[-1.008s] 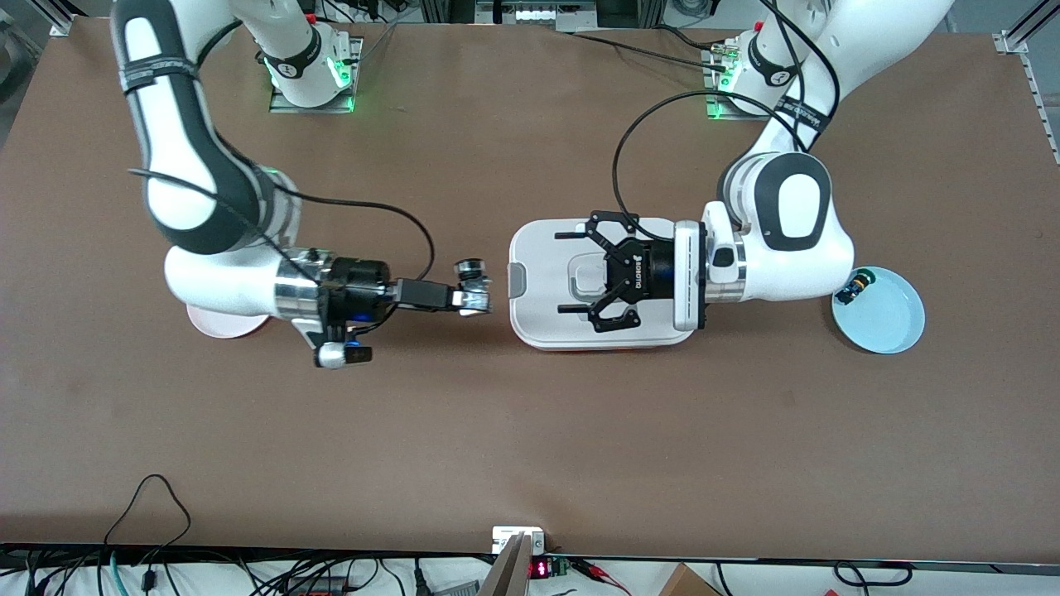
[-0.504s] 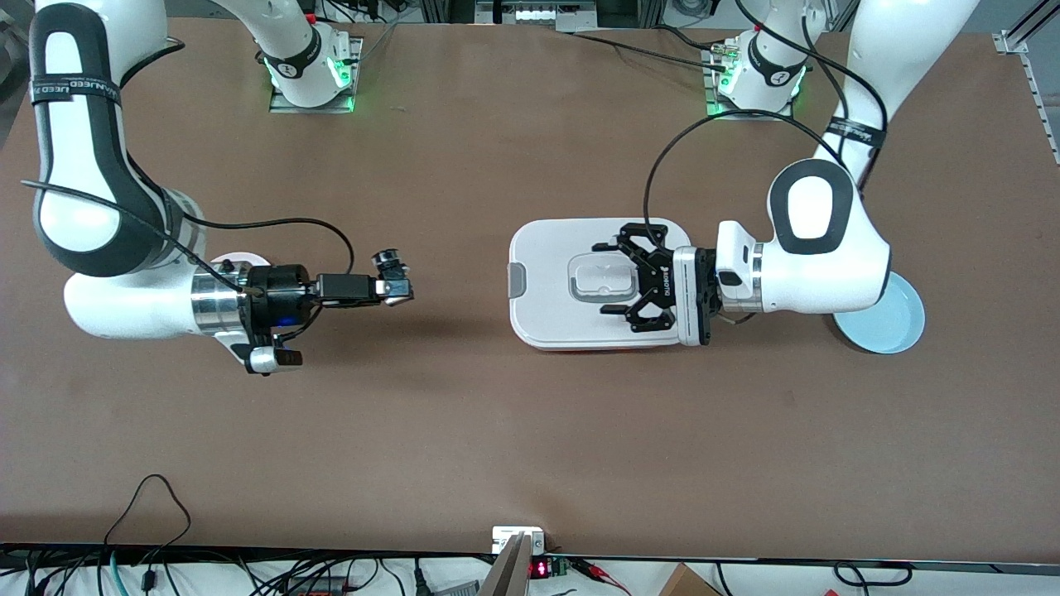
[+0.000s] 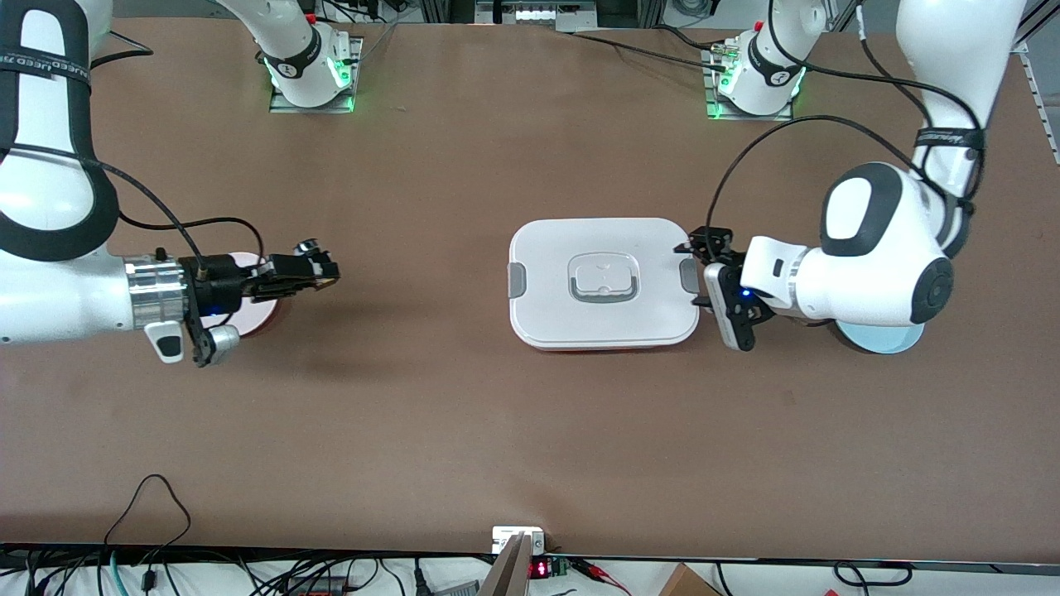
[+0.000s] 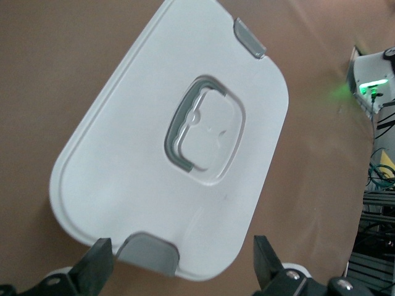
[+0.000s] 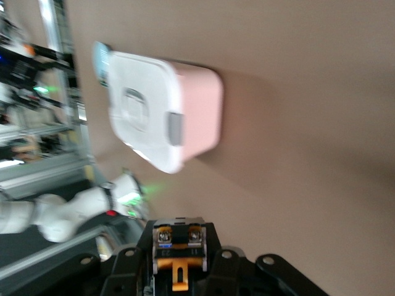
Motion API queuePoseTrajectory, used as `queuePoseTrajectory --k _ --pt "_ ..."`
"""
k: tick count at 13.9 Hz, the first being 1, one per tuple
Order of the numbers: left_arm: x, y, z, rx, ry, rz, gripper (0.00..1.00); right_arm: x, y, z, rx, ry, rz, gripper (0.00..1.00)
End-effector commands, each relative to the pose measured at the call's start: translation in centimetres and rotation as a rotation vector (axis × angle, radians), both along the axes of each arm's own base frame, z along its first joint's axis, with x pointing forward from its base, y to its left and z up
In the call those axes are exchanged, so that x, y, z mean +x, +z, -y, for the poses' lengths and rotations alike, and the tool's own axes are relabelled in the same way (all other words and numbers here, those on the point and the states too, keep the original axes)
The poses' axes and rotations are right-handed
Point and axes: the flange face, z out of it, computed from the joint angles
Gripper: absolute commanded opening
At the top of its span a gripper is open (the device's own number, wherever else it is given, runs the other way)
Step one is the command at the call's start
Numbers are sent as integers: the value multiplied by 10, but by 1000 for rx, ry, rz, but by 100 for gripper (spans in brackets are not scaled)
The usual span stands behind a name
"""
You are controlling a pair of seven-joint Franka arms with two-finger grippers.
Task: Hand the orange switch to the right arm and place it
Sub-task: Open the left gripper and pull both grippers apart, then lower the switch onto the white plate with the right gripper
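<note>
My right gripper [image 3: 321, 270] is shut on the orange switch [image 3: 308, 247], a small black body with orange marks. It holds the switch high over the table at the rim of the pink plate [image 3: 252, 314]. In the right wrist view the switch [image 5: 178, 253] sits between the fingers of the right gripper [image 5: 178, 246]. My left gripper [image 3: 698, 273] is open and empty, over the edge of the white lidded box [image 3: 604, 323] toward the left arm's end. In the left wrist view the left gripper [image 4: 182, 274] has its fingers [image 4: 99, 271] spread wide over the lid [image 4: 123, 154].
The white-lidded pink box [image 5: 197, 105] stands mid-table with grey latches and a lid handle [image 3: 602, 280]. A light blue plate [image 3: 882, 341] lies mostly under the left arm. Open brown tabletop [image 3: 464, 414] lies nearer the front camera.
My right arm has drawn back toward its end of the table with the switch, reaching the pink plate. My left gripper has pulled off the box lid toward the blue plate.
</note>
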Motion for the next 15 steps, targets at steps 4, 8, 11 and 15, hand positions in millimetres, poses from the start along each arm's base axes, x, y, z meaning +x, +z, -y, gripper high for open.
queuePoseTrajectory --k 4,8,11,15 --pt "-6 55 -15 450 264 -56 100 -3 6 68 -368 222 135 0" --pt "-4 111 -41 723 417 20 100 -1 -11 115 -562 243 171 0" --pt "-1 155 -90 690 608 136 100 -11 -46 144 -630 202 180 0" --pt "-65 176 -105 614 956 146 100 -32 -120 164 -665 161 210 0"
